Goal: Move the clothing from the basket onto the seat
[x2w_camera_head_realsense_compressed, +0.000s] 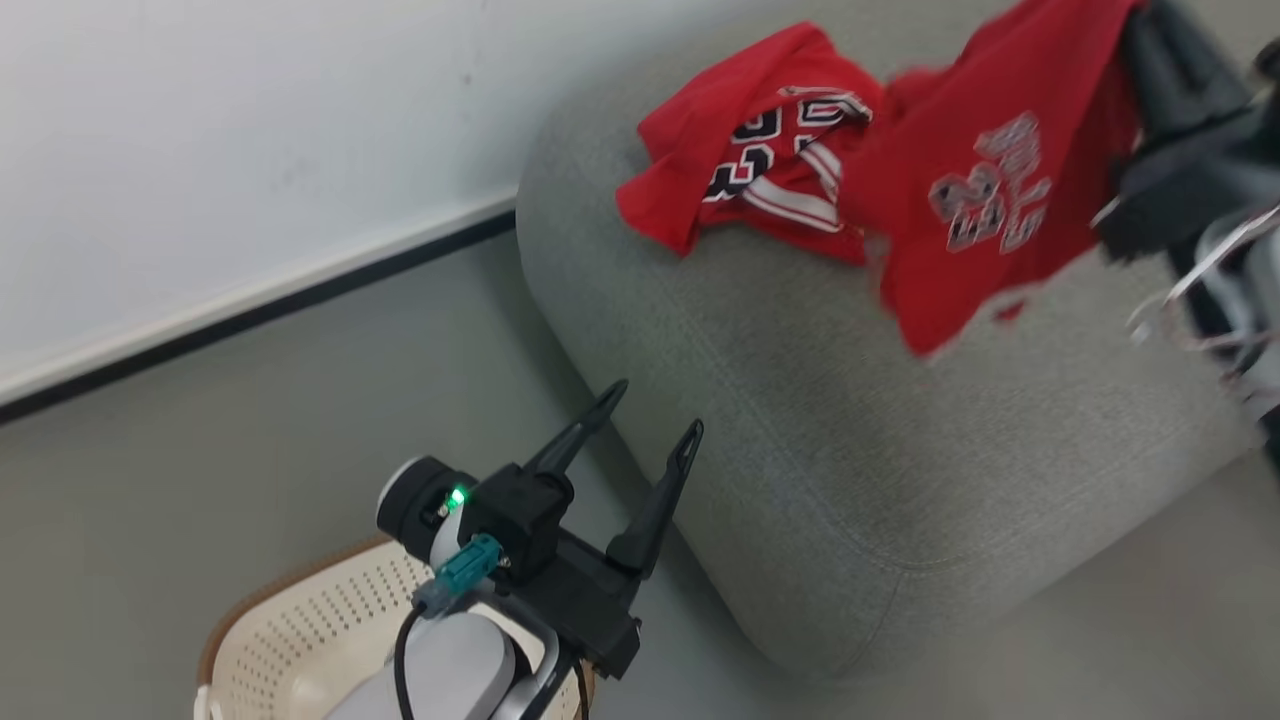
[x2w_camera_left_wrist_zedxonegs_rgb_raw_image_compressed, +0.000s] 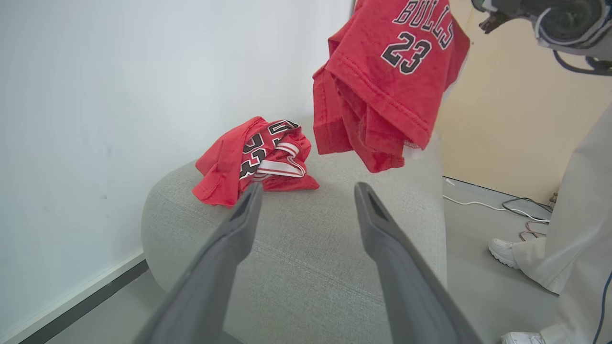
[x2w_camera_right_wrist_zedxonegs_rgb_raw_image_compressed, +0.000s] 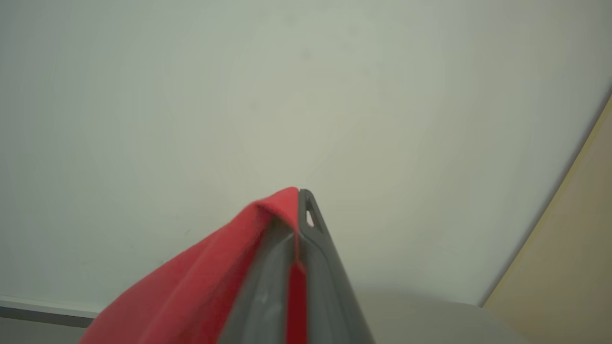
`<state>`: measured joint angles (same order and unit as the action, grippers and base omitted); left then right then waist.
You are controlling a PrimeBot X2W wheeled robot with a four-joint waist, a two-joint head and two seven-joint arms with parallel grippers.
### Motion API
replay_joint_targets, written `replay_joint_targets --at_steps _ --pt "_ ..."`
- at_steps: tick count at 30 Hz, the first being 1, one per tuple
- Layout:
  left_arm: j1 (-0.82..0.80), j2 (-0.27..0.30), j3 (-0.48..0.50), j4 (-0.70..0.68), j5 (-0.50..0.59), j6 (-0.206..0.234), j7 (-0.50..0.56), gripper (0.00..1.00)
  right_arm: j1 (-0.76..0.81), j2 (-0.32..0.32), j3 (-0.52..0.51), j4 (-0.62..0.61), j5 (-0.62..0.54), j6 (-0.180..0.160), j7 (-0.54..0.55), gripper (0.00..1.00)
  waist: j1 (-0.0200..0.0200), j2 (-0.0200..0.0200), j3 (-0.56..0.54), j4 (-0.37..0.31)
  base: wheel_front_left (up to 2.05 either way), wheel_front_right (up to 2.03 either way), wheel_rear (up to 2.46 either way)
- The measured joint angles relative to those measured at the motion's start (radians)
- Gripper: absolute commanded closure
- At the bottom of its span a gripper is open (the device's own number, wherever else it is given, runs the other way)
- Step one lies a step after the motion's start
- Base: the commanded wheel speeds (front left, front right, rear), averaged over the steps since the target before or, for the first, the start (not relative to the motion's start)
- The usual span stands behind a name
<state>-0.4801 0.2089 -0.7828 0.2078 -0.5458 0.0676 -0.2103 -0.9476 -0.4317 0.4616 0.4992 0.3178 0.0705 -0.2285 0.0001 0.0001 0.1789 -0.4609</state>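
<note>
Over the seat (x2w_camera_head_realsense_compressed: pixel 800 400), right gripper (x2w_camera_right_wrist_zedxonegs_rgb_raw_image_compressed: pixel 299 198) pinches clothing (x2w_camera_right_wrist_zedxonegs_rgb_raw_image_compressed: pixel 191 296); head view shows left gripper (x2w_camera_head_realsense_compressed: pixel 657 406) spread.

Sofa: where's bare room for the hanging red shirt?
Bare: the sofa between the crumpled garment and its rounded near edge. Crowded: the far end, where that garment lies and the shirt hangs from the right pincer.

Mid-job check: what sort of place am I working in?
Probably a lab or test room, not a home: bare white wall, loose cables on the grey floor, a grey sofa.
</note>
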Motion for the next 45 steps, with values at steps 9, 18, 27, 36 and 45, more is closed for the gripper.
replay_joint_targets --at_steps 9,18,27,36,45 --pt "-0.066 0.034 -0.007 -0.068 0.051 0.003 0.04 0.0 -0.225 -0.108 -0.077 0.128 -0.004 0.002 0.033 1.0 0.0 0.0 0.112 0.072 0.0 0.0 0.0" --pt "-0.152 0.037 -0.015 -0.151 0.082 0.003 0.081 0.0 -0.295 -0.146 -0.115 0.231 -0.002 0.0 0.04 1.0 0.0001 0.0001 0.233 0.151 0.0 0.0 0.0" --pt "-0.22 0.05 -0.015 -0.219 0.125 0.003 0.122 0.0 -0.298 -0.106 -0.134 0.321 0.018 -0.028 0.033 1.0 0.0001 0.0001 0.368 0.2 0.0 0.0 0.0" --pt "-0.255 0.08 -0.009 -0.232 0.143 0.003 0.143 0.0 -0.296 -0.038 -0.137 0.436 0.034 -0.058 0.01 1.0 0.0 0.0001 0.482 0.218 0.0 0.0 0.0" --pt "-0.255 0.107 0.016 -0.229 0.143 0.012 0.138 0.0 -0.297 0.022 -0.117 0.49 0.035 -0.055 -0.012 1.0 -0.0001 0.0 0.511 0.213 0.0 0.0 0.0"
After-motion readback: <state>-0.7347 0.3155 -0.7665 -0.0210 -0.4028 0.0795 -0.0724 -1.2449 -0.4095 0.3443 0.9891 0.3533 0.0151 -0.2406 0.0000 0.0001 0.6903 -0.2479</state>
